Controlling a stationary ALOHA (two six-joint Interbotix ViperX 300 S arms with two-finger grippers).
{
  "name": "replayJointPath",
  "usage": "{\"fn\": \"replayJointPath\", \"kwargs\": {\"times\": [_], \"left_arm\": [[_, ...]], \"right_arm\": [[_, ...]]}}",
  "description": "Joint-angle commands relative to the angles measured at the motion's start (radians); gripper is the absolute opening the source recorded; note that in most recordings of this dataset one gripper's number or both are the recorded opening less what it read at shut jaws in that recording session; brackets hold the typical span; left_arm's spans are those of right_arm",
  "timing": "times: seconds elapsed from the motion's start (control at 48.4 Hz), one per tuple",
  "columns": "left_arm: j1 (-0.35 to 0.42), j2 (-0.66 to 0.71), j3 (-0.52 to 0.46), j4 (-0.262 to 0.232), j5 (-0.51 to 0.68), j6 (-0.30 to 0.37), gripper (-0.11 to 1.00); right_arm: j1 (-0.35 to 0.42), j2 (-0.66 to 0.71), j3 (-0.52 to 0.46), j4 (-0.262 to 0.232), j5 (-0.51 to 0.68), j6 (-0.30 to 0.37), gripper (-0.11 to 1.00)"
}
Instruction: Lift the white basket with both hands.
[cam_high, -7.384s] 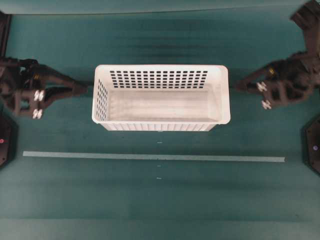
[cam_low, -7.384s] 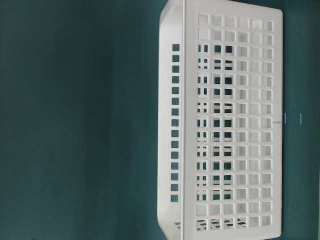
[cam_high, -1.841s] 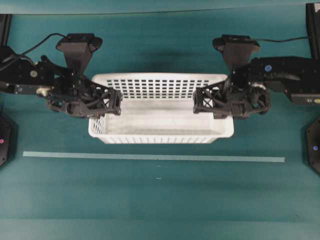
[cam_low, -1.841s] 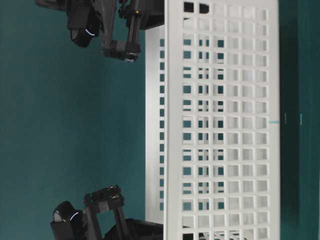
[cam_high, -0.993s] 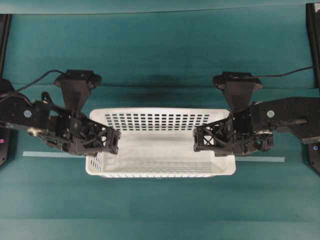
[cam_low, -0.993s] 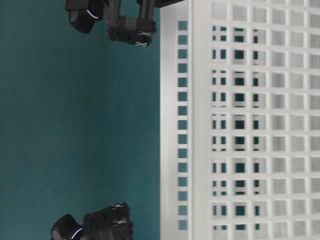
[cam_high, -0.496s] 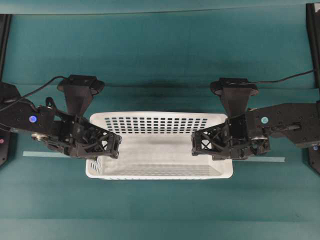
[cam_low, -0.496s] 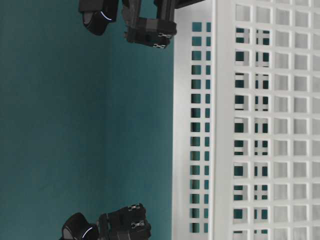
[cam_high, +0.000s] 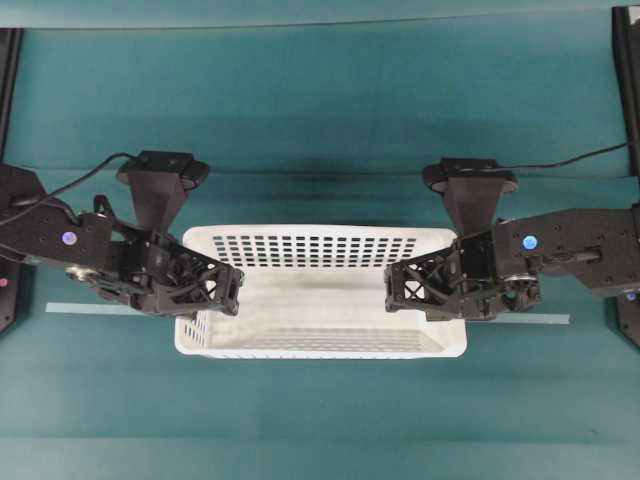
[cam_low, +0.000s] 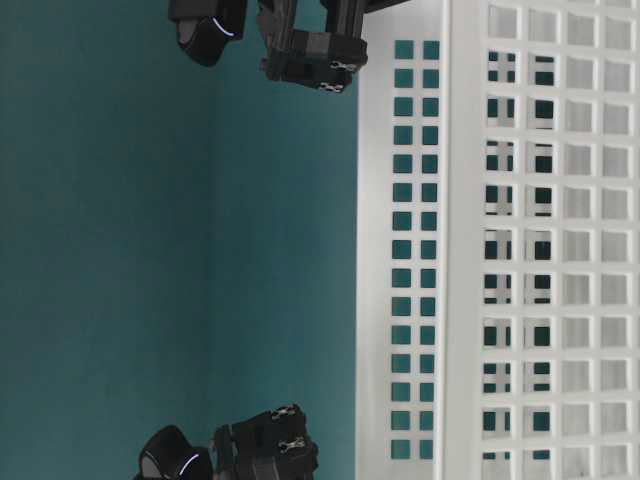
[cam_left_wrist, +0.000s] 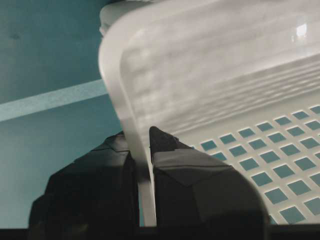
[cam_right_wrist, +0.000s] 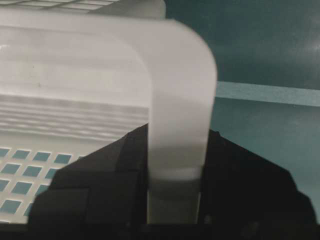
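left gripper (cam_high: 228, 290) is clamped on the left end wall of the white basket (cam_high: 320, 340), one finger inside and one finger (cam_left_wrist: 90, 195) outside; the wrist view shows the rim pinched between them. the basket sits between the two arms over the green table (cam_high: 320, 120), its near wall crossing the pale tape line (cam_high: 90, 308). in the table-level view the perforated wall (cam_low: 520, 250) fills the right half of the frame, with green showing through the holes. right gripper (cam_high: 398, 290) is likewise closed on the right end rim, its fingers (cam_right_wrist: 95, 195) straddling the broad rounded lip. a black camera block (cam_high: 470, 185) stands above that wrist.
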Motion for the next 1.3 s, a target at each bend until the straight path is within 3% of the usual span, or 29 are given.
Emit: {"fn": "replayJointPath", "kwargs": {"times": [0.0,0.434,0.558,0.641,0.765,0.91,1.055,1.282], "left_arm": [[0.002,-0.008,-0.011,0.011,-0.023,0.014,-0.01],[0.002,-0.014,0.028,0.011,-0.086,0.014,0.0],[0.003,-0.015,0.029,0.011,-0.091,0.014,0.08],[0.003,-0.015,0.031,0.011,-0.089,0.012,0.21],[0.003,-0.017,0.031,0.011,-0.091,0.012,0.53],[0.003,-0.018,0.034,0.011,-0.089,0.011,0.89],[0.003,-0.018,0.037,0.009,-0.091,0.011,0.88],[0.003,-0.025,0.043,0.009,-0.089,0.011,0.88]], "right_arm": [[0.009,0.012,0.002,-0.011,-0.034,-0.012,0.17],[0.003,0.009,0.051,-0.005,-0.12,-0.014,0.17],[0.002,0.011,0.051,-0.005,-0.123,-0.012,0.17],[0.002,0.011,0.051,-0.005,-0.123,-0.012,0.19],[0.002,0.011,0.052,-0.005,-0.132,-0.012,0.38],[0.003,0.011,0.054,-0.005,-0.137,-0.008,0.72],[-0.005,0.009,0.055,-0.009,-0.137,-0.006,0.96],[-0.014,0.002,0.055,-0.011,-0.121,-0.009,0.97]]}}
